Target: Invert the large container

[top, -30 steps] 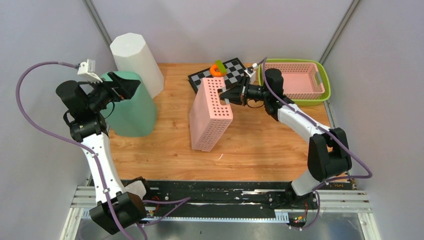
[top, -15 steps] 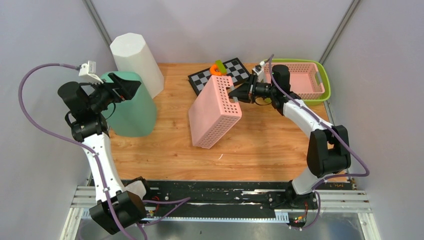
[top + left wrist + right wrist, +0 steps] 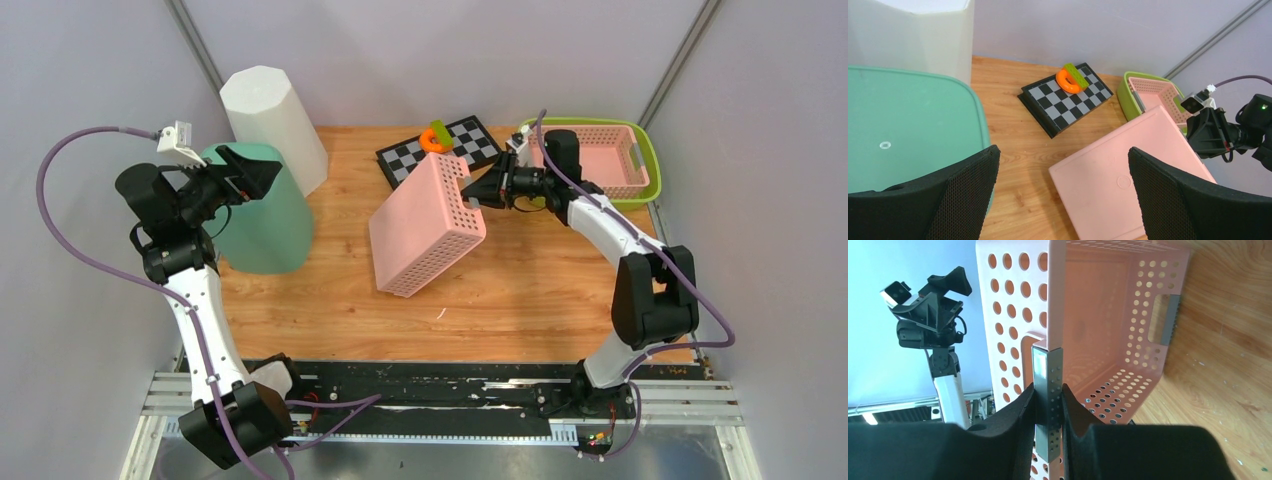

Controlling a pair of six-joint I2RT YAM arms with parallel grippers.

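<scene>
At desk centre the pink perforated basket [image 3: 425, 225] had tipped further mouth-down, seemingly past halfway. The right claw [image 3: 483, 190] still pinched its two-o'clock rim, grip easing; the left claw [image 3: 255, 172], at nine o'clock, gaped wide, empty.

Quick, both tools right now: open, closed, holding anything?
Left tool: open, holding nothing.
Right tool: closed on the wall of the pink basket.
</scene>
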